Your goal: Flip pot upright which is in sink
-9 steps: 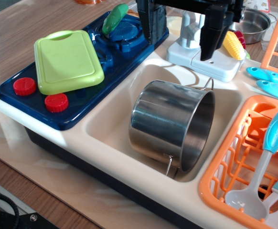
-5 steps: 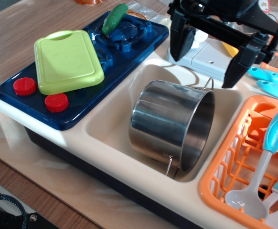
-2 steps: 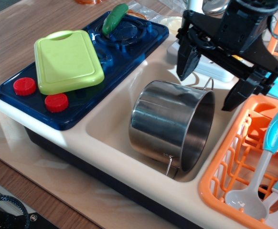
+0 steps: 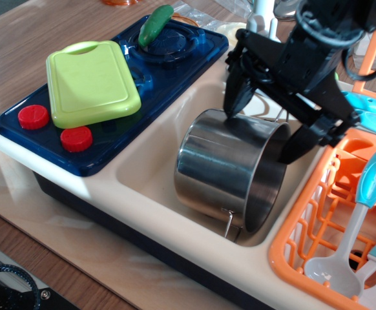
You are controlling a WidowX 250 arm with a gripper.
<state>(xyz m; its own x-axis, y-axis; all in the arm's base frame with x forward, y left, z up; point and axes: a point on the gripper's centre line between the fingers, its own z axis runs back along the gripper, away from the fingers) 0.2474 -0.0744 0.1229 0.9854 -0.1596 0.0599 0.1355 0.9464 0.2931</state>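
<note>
Pot (image 4: 230, 171) lies on its side in the sink (image 4: 149, 155), mouth toward the rack (image 4: 317, 213); not flipped yet; gripper (image 4: 262, 132) fingers (image 4: 233, 97) spread apart, straddling the upper rim, one tip near or touching it; grasp and righting both left.

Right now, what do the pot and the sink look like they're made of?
The pot: likely stainless steel, a brushed shiny finish with mirror-like reflections and thin wire handles. The sink: apparently moulded plastic, cream-white and smooth, with rounded corners and a soft sheen.
</note>
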